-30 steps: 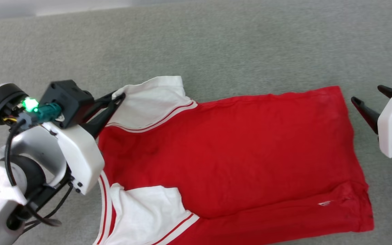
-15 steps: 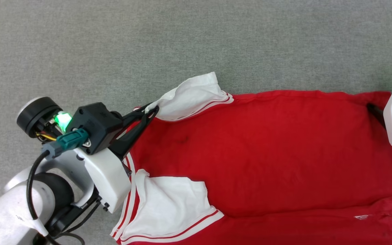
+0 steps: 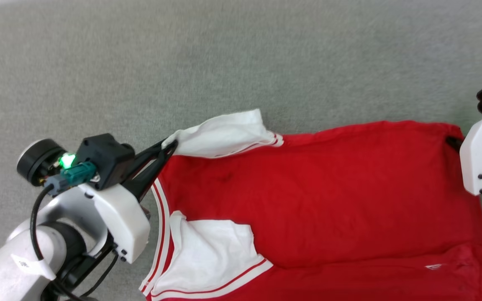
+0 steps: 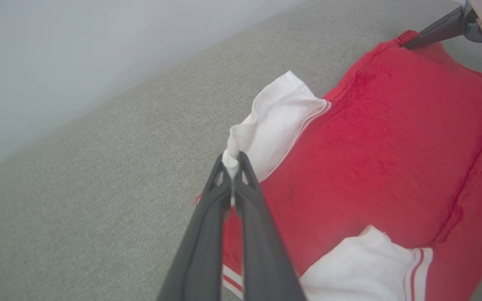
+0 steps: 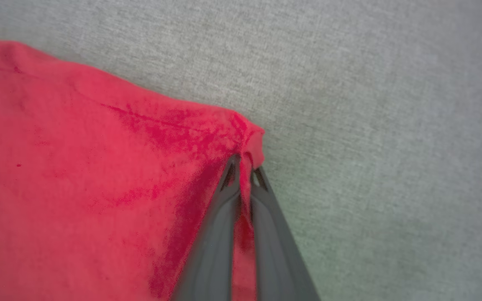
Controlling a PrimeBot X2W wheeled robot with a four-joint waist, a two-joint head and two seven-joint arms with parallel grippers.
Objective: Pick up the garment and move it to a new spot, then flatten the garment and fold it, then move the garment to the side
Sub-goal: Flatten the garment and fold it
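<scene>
Since a second ago the right jaws have gone from open and clear of the cloth to pinched fully closed on the far hem corner (image 5: 249, 140) of the garment (image 3: 316, 200). The left jaws are likewise closed, on the tip of the far white sleeve (image 4: 266, 125). The garment lies spread on the grey fabric surface (image 3: 241, 62), its long axis running 9 to 3 o'clock in the head view: collar and sleeves toward 9, hem toward 3, the held points near 10 and 2. The likeliest trouble is the left grip — only a thin bit of loose sleeve rather than the shoulder, so a lift could let it slip out or let the body sag and twist. The near sleeve (image 3: 211, 246) at 7 o'clock could also drag and bunch.
</scene>
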